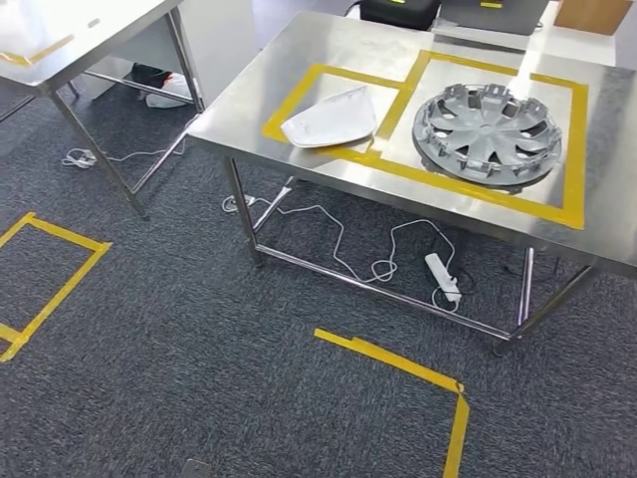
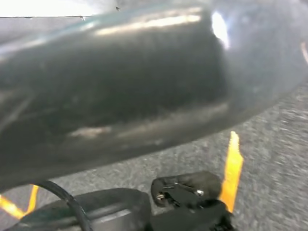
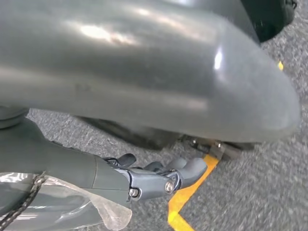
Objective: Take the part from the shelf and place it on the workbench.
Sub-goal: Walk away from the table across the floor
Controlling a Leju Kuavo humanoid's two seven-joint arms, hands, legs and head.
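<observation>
1. Head view: a brushed stainless-steel worktop (image 1: 316,40) on thin tubular legs stood over speckled grey carpet (image 1: 188,358). Yellow tape (image 1: 574,149) marked two rectangles on its top. In the right one lay the part, a round grey plastic wheel cover (image 1: 487,132) with curved spokes, flat on the steel. In the left one lay a white, roughly triangular flat piece (image 1: 334,119). A white power strip (image 1: 443,277) and looping cable lay on the carpet beneath.
2. Left wrist view: the left hand (image 2: 188,190) appeared as dark, blurred fingers below a glossy grey curved shell; I could not tell how far it was closed.
3. Right wrist view: the right hand (image 3: 163,175) had smooth grey fingers stretched out nearly straight above the carpet, holding nothing.
</observation>
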